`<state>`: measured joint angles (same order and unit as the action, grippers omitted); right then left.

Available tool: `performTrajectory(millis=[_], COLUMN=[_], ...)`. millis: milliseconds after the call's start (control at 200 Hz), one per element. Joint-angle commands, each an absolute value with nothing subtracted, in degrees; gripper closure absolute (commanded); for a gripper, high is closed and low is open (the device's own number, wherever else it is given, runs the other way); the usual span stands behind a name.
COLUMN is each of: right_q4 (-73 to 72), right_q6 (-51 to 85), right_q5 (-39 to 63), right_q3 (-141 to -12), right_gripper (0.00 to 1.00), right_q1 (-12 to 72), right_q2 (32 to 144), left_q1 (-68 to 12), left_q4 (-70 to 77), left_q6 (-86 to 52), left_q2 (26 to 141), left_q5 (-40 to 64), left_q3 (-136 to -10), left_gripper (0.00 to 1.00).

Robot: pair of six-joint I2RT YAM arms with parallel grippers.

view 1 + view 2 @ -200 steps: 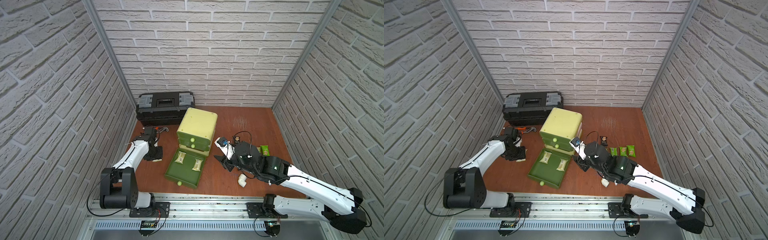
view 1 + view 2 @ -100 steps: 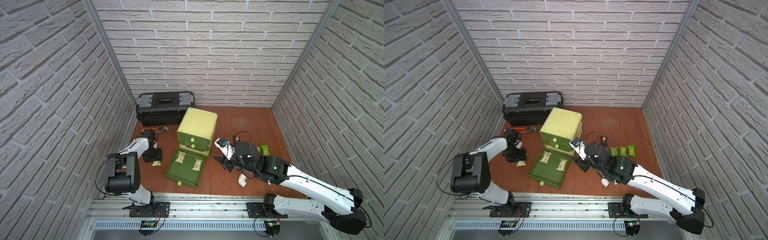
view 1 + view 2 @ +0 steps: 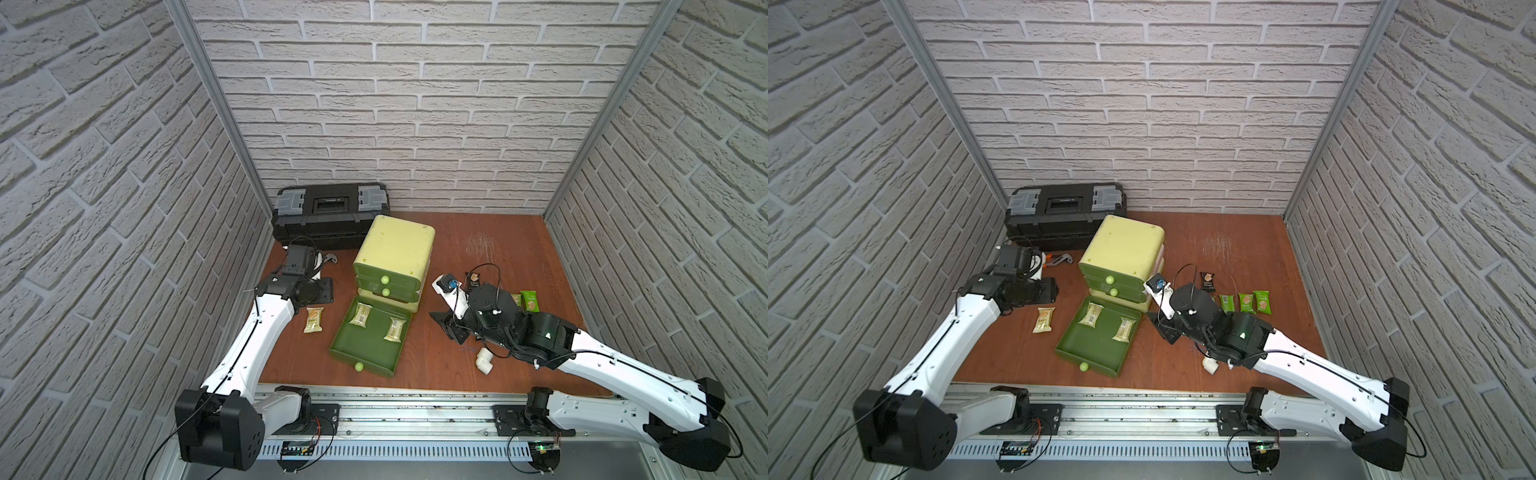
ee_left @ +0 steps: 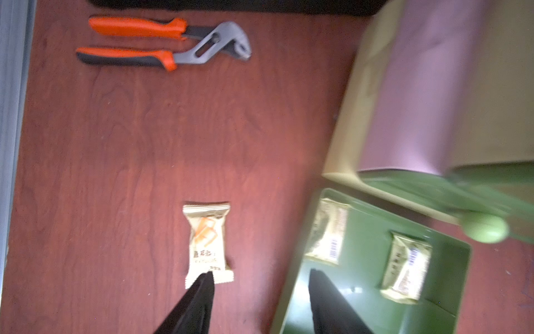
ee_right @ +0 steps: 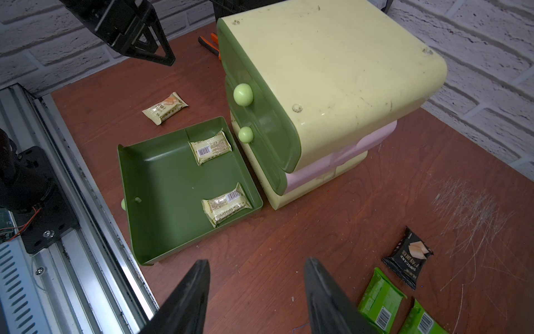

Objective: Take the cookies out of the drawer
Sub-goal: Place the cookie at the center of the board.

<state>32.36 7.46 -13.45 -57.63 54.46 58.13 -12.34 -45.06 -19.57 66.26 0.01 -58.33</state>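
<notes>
The dark green drawer (image 3: 380, 353) lies pulled out on the wooden table in front of the cabinet (image 3: 395, 249). Two beige cookies (image 3: 360, 314) (image 3: 395, 329) lie in it. A third beige cookie (image 3: 313, 320) (image 4: 208, 245) rests on the table left of the drawer. My left gripper (image 4: 261, 271) hangs open above the gap between that packet and the drawer's rim (image 4: 291, 260), holding nothing. My right gripper (image 5: 257, 260) is open over bare wood right of the drawer. Green cookies (image 5: 380, 297) and a black one (image 5: 409, 257) lie beside it.
A black toolbox (image 3: 332, 208) stands against the back wall. Orange-handled pliers (image 4: 161, 43) lie behind my left gripper. A white pipe elbow (image 3: 484, 359) sits near the front edge by my right arm. Brick walls close three sides.
My left gripper opened, left the beige packet on the table left of the drawer and drew back from it. The right arm has not moved.
</notes>
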Motion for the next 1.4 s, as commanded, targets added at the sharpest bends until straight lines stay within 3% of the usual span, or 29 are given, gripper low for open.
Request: performTrajectory(millis=[0, 185, 330, 660, 1085, 1395], right_q4=[31.94, 31.98, 31.15, 32.12, 33.22, 33.31], right_q6=[10.34, 11.42, 11.23, 10.18, 9.58, 9.35], right_q5=[-14.67, -14.94, -14.15, -13.27, -13.2, -13.34], right_q3=[-56.62, -55.42, -55.37, -57.07, -58.69, -58.97], right_gripper=[0.43, 0.43, 0.43, 0.43, 0.44, 0.44], right_q1=[54.09, 53.93, 53.96, 53.9, 53.96, 53.94], right_q2=[56.62, 55.38, 55.29, 56.91, 57.69, 57.57], left_q1=[-19.07, -32.34, -37.68, -39.24, -38.86, -38.32], left_q4=[-48.52, -45.87, -36.37, -20.71, -12.84, -11.45], left_q6=[-26.08, -31.53, -31.53, -30.19, -30.21, -30.82], left_q2=[65.66, 66.23, 68.93, 77.55, 82.67, 85.16], left_q5=[-5.81, -15.55, -18.52, -19.01, -18.85, -18.72], left_q3=[-57.86, -53.77, -48.53, -42.35, -38.2, -37.57], left_gripper=[0.42, 0.42, 0.42, 0.38, 0.38, 0.49])
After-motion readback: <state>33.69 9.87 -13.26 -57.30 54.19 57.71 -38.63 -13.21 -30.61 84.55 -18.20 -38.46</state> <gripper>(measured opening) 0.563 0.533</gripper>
